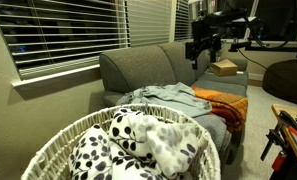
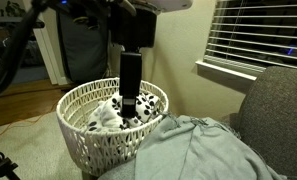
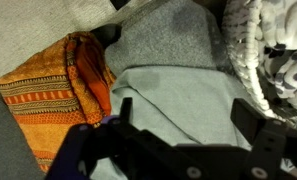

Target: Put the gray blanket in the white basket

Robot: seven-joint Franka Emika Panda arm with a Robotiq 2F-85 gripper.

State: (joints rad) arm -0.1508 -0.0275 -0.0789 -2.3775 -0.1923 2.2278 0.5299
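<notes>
The gray blanket [image 1: 173,96] lies spread on the seat of the gray couch; it also shows in an exterior view [image 2: 198,150] and fills the middle of the wrist view [image 3: 173,85]. The white woven basket [image 1: 58,140] stands on the floor beside the couch and holds a black-and-white spotted blanket [image 1: 138,140]. The basket also shows in an exterior view [image 2: 88,135] and at the right edge of the wrist view [image 3: 250,55]. My gripper [image 3: 185,115] is open and empty, hanging above the gray blanket [image 1: 200,55], [image 2: 129,100].
An orange patterned blanket [image 3: 58,85] lies next to the gray blanket on the couch [image 1: 223,105]. A cardboard box [image 1: 225,68] sits on the far end of the couch. Window blinds [image 1: 78,30] hang behind the couch.
</notes>
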